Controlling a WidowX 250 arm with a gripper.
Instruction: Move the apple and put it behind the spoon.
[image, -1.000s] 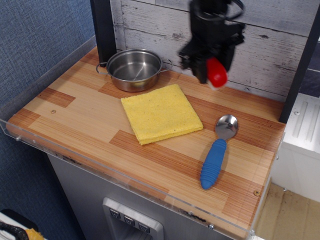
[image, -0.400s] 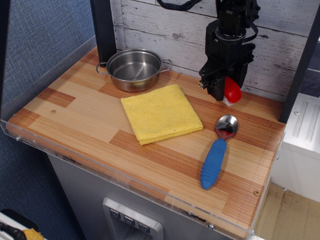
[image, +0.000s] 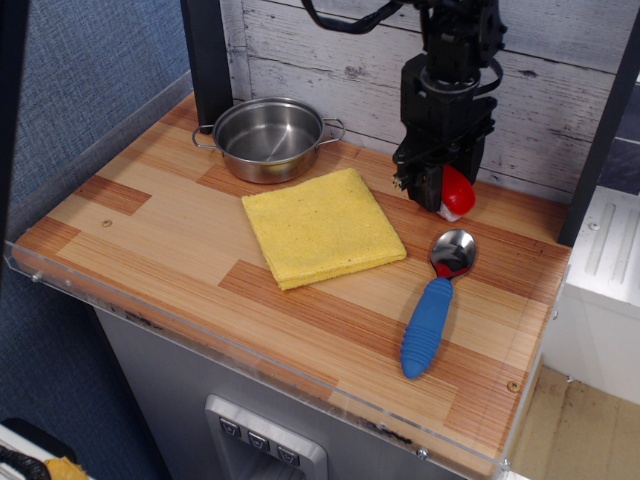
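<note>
The apple (image: 457, 192) is a small red wedge with a white cut face at its bottom. My black gripper (image: 440, 195) is shut on it, low over the back right of the wooden table, just behind the spoon. Whether the apple touches the table I cannot tell. The spoon (image: 437, 300) lies on the table with its silver bowl toward the back and its ribbed blue handle pointing to the front edge. The gripper body hides the apple's left side.
A yellow cloth (image: 320, 227) lies flat in the middle of the table (image: 150, 230). A round steel pot (image: 269, 138) stands at the back left. A plank wall rises behind, with a dark post on the left and a clear rim along the front.
The gripper has carried the apple right and down, from high above the back of the table to just behind the spoon's bowl. Since 0.4 s ago it moved slightly lower.
</note>
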